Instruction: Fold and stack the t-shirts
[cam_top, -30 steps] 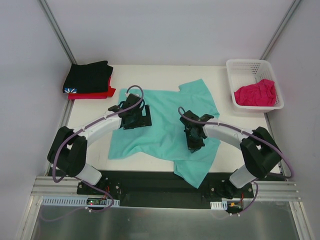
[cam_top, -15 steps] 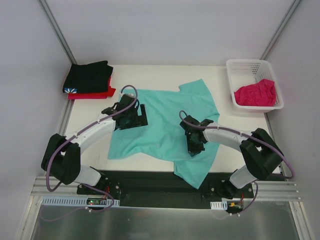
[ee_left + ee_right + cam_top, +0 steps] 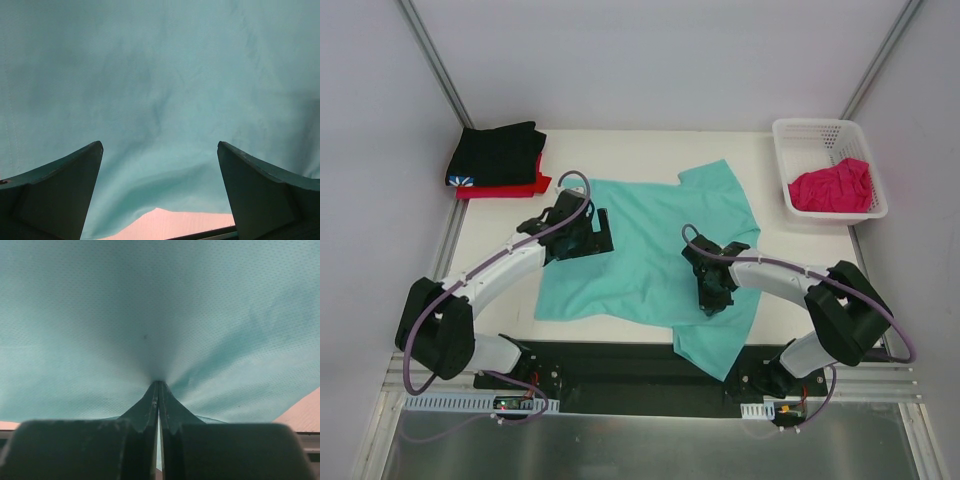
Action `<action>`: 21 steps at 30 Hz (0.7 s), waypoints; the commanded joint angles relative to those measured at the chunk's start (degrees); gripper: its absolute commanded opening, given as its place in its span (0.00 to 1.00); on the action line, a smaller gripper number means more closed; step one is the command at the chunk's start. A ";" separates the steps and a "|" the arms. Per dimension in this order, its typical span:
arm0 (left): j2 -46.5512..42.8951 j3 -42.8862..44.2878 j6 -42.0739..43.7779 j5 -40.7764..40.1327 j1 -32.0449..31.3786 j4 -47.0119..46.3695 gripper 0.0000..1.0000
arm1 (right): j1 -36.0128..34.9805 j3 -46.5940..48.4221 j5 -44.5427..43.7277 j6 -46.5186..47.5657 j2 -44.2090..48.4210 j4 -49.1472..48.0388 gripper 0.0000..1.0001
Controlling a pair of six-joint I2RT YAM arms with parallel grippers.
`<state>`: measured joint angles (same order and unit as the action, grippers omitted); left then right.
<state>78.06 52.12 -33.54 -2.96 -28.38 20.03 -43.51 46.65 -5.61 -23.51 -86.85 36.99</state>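
Observation:
A teal-green t-shirt (image 3: 650,240) lies spread across the middle of the table, with one corner hanging over the near edge. My left gripper (image 3: 582,232) hovers wide open over the shirt's left part; in the left wrist view (image 3: 159,146) teal cloth and a bit of bare table lie between its fingers, nothing held. My right gripper (image 3: 713,296) is shut on a pinch of the teal shirt near its right front, and creases in the cloth (image 3: 150,315) fan out from the closed tips (image 3: 158,383). A folded black t-shirt (image 3: 498,152) rests on a red one (image 3: 512,187) at the back left.
A white lattice basket (image 3: 817,126) stands at the back right with a crumpled magenta-pink t-shirt (image 3: 832,186) inside. Grey walls close in the table on three sides. A black rail (image 3: 620,362) runs along the near edge by the arm bases.
My left gripper has shifted a little left and back over the teal shirt, staying open. My right gripper has crept toward the near edge, still pinching the cloth.

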 commanded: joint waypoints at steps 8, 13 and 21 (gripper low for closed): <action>-0.29 2.54 2.60 -0.38 0.70 1.24 0.99 | -0.26 7.73 -8.54 -0.40 4.14 13.35 0.09; 1.91 5.36 3.30 -0.29 0.61 1.24 0.99 | -0.18 23.97 -11.88 4.60 1.16 19.34 0.42; 8.50 8.70 2.52 1.11 0.61 -1.30 0.99 | 8.68 28.41 -9.78 10.50 -5.34 9.08 0.33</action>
<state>83.40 58.15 -31.48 -2.98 -28.38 20.60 -40.51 75.99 -16.12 -16.88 -88.49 49.60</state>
